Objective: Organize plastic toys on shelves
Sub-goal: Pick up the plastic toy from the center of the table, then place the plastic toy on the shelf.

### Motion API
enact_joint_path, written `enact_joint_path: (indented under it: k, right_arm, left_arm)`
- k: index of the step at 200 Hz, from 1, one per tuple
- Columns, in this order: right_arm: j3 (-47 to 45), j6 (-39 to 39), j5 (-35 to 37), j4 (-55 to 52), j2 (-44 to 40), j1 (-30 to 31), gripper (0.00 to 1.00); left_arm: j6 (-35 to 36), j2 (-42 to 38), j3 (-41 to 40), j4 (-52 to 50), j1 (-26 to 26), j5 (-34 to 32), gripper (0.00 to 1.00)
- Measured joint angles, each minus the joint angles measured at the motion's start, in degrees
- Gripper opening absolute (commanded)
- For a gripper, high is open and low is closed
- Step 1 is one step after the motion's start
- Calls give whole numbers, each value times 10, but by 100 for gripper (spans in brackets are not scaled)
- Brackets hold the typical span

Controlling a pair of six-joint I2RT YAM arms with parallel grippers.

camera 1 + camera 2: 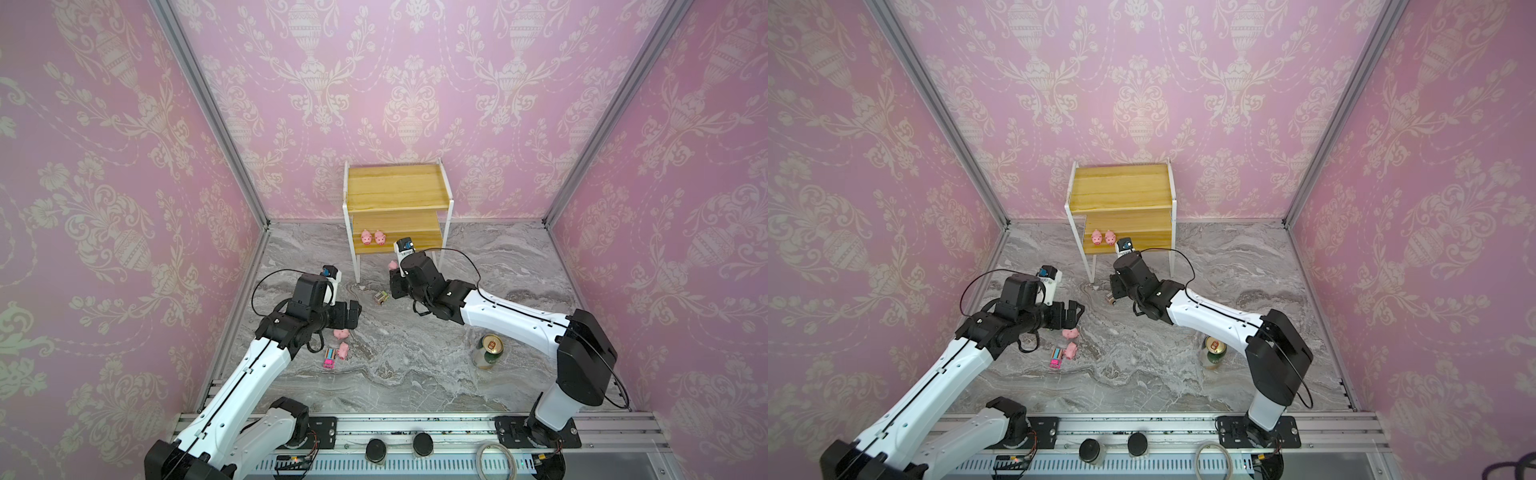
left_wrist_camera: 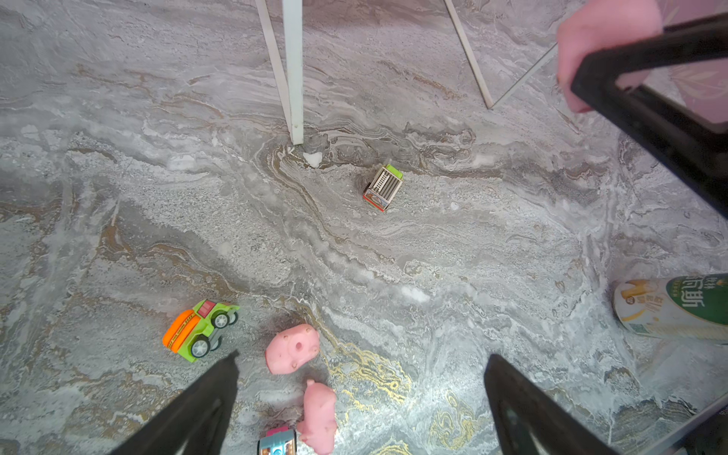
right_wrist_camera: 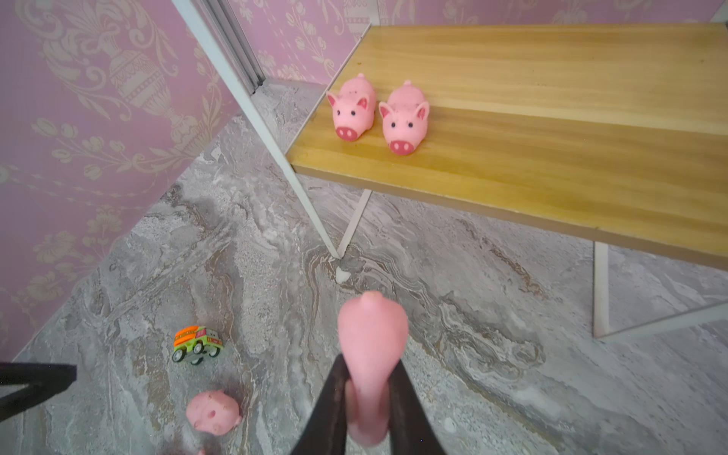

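Pig [image 3: 372,327] is pinched lengthwise by the right gripper [image 3: 368,368], its long axis aimed at the shelves [image 3: 551,189], nub end foremost; the left gripper [image 2: 362,356] is held spread.

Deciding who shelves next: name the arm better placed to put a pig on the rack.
Right. The right gripper is shut on a pink pig, close in front of the lower shelf where two pigs stand. The left gripper is open and empty, over loose pigs on the table.
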Motion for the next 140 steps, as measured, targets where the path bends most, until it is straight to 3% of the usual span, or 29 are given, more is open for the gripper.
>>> enact_joint_path:
  k: [140]
  right_arm:
    - [93,-29,-1,47,96,-54,19]
  left_arm:
    - [2,-17,0,5,0,3,99]
